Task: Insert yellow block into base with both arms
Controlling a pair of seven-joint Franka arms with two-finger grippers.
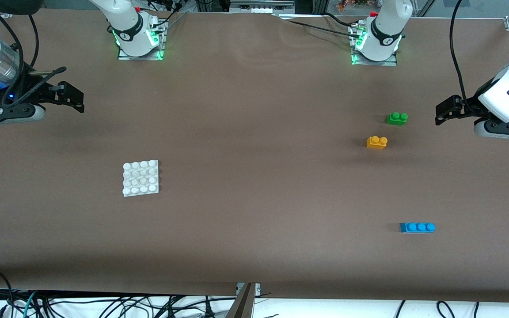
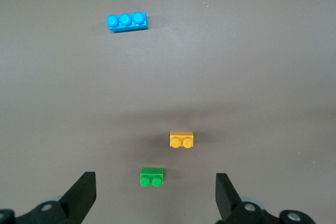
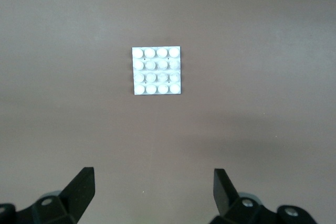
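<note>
Nothing is grasped. The yellow block [image 1: 377, 142] lies on the counter [image 1: 254, 229] beside the green brick [image 1: 396, 118], toward the left arm's end, well apart from the base [image 1: 140, 178]. Left claw [image 1: 445, 110] and right claw [image 1: 72, 97] hang released at the counter's ends, apparently for unobstructed sighting. Only the front view shows block and base together.

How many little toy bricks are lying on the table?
3. The green brick lies farthest from the front camera, the yellow block just nearer beside it, and the blue brick nearest. All sit toward the left arm's end. None seems hidden.
</note>
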